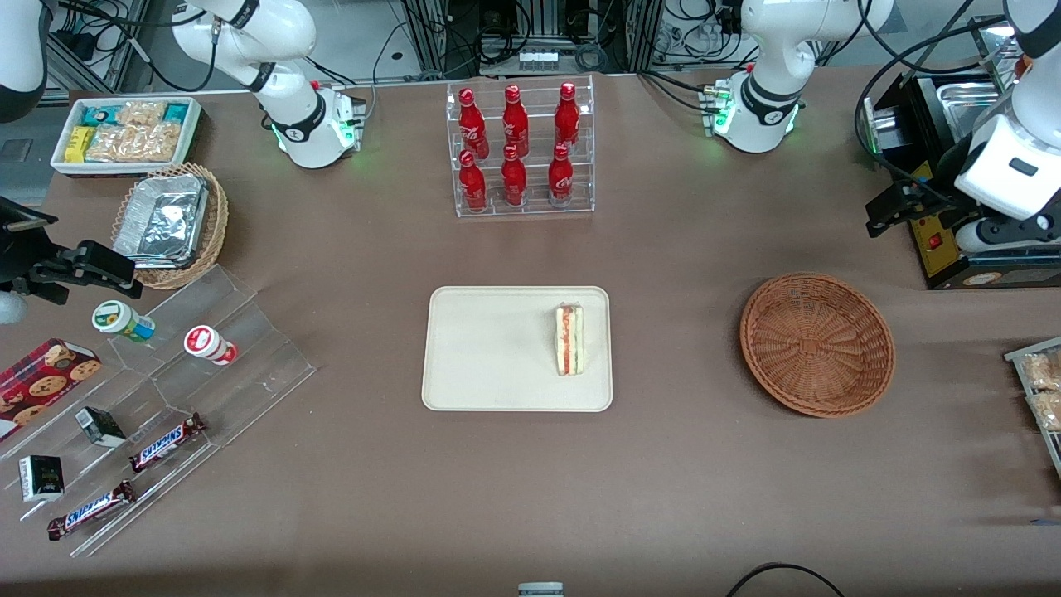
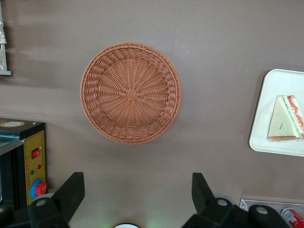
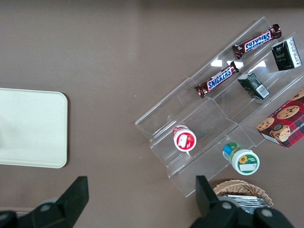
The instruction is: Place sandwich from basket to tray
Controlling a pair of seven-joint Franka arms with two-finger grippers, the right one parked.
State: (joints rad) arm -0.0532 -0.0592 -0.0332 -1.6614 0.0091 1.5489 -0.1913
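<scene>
The sandwich (image 1: 570, 338), a cream wedge with red and green filling, lies on the cream tray (image 1: 489, 348) near the tray's edge toward the basket. It also shows in the left wrist view (image 2: 285, 118) on the tray (image 2: 280, 142). The reddish-brown wicker basket (image 1: 816, 344) is empty, as the left wrist view (image 2: 130, 92) confirms. My gripper (image 1: 885, 217) hangs high above the table toward the working arm's end, farther from the front camera than the basket. It is open and empty (image 2: 137, 190), with both fingers wide apart.
A black machine with a yellow panel (image 1: 941, 240) stands beside my gripper. A clear rack of red bottles (image 1: 520, 149) stands farther back than the tray. An acrylic stand with snacks (image 1: 166, 398), a tan basket of foil containers (image 1: 170, 224) and a white snack bin (image 1: 124, 133) lie toward the parked arm's end.
</scene>
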